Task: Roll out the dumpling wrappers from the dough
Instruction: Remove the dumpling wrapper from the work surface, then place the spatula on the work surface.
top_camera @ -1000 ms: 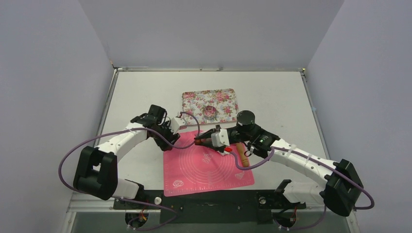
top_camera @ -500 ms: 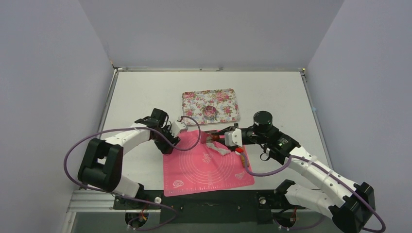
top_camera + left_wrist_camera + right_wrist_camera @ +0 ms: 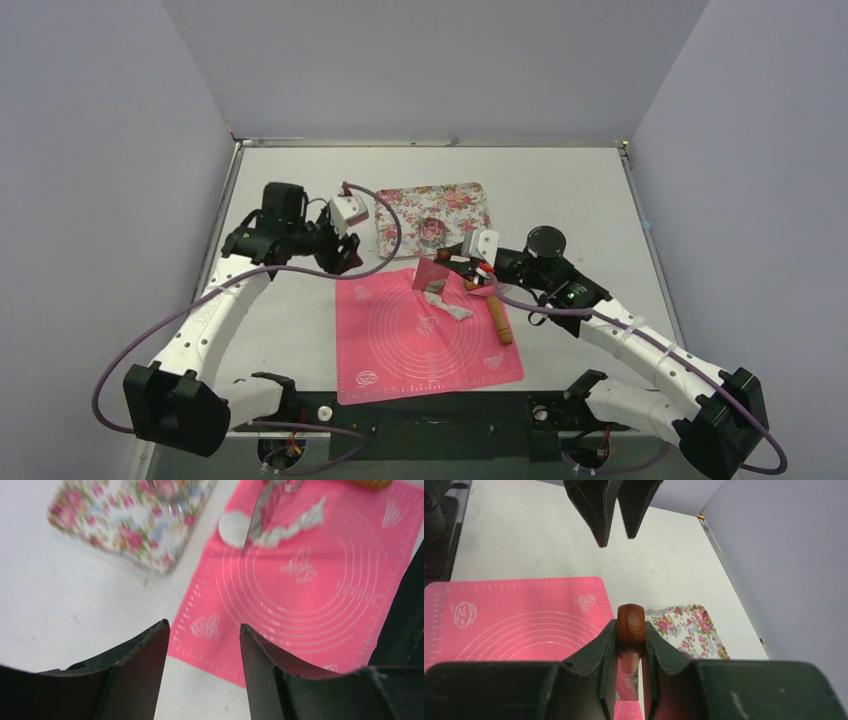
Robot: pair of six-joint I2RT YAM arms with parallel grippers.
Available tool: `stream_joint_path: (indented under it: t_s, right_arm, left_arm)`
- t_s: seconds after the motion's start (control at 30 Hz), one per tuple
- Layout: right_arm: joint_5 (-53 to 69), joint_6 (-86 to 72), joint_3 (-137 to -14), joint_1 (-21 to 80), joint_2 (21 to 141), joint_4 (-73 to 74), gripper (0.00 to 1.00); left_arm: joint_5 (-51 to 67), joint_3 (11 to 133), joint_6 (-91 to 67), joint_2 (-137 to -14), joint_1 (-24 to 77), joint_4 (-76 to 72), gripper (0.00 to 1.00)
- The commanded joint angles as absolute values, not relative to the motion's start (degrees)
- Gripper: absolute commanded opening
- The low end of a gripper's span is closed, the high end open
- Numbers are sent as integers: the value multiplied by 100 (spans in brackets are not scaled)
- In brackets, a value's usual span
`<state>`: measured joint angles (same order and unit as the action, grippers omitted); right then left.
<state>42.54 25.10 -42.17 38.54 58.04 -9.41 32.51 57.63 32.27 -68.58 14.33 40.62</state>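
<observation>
1. Our right gripper point(image 3: 630, 636) is clamped on the scraper handle point(image 3: 631, 620), with the blade point(image 3: 260, 512) up against the round wrapper point(image 3: 233, 527) at the far edge of the pink mat point(image 3: 300, 605).
2. Meanwhile our left gripper point(image 3: 202, 630) gapes empty, well apart, so the right arm's nearer.

Robotics laboratory test cell. Indicators: a white table point(image 3: 560, 190) enclosed on three sides by plain pale walls point(image 3: 100, 150); two white-and-black robot arms, left arm point(image 3: 205, 320) and right arm point(image 3: 640, 345), fixed side by side on a mounting rail point(image 3: 430, 420) at the near edge; exposed purple cables point(image 3: 130, 350) looped along each arm. Kitchen items are confined to the table centre: pink silicone baking mat point(image 3: 420, 350), floral tray point(image 3: 400, 215), rolling pin point(image 3: 498, 318), wooden-handled scraper point(image 3: 432, 275), dough point(image 3: 455, 310)
</observation>
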Motion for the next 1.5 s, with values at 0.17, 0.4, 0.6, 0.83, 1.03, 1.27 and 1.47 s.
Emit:
stream_joint_path:
  t_s: [0.17, 0.4, 0.6, 0.83, 1.03, 1.27, 1.47]
  right_arm:
    - [2045, 1445, -4858, 3658, 6000, -2046, 0]
    - [2964, 1225, -5348, 3580, 5846, -1826, 0]
    - [2917, 305, -5459, 3584, 5806, -2348, 0]
    - [1192, -2063, -4880, 3868, 5883, -3485, 0]
    - [-67, -2497, -4366, 4637, 5761, -3819, 0]
    - [-1420, -3022, -4072, 4951, 5642, -3941, 0]
    - [-2319, -3379, -3973, 4956, 5609, -3871, 0]
  left_arm:
    - [4388, 7994, 2169, -7229, 2010, 3722, 55]
    - [4683, 8169, 2129, -7160, 2091, 3832, 55]
    - [4918, 8449, 1933, -7121, 2170, 3915, 56]
    - [4785, 8529, 1543, -7135, 2204, 3562, 60]
    - [5021, 8055, 1115, -7306, 2440, 2901, 61]
    - [4678, 8096, 1344, -7335, 2758, 3114, 62]
    - [2378, 7981, 2121, -6940, 3840, 3753, 62]
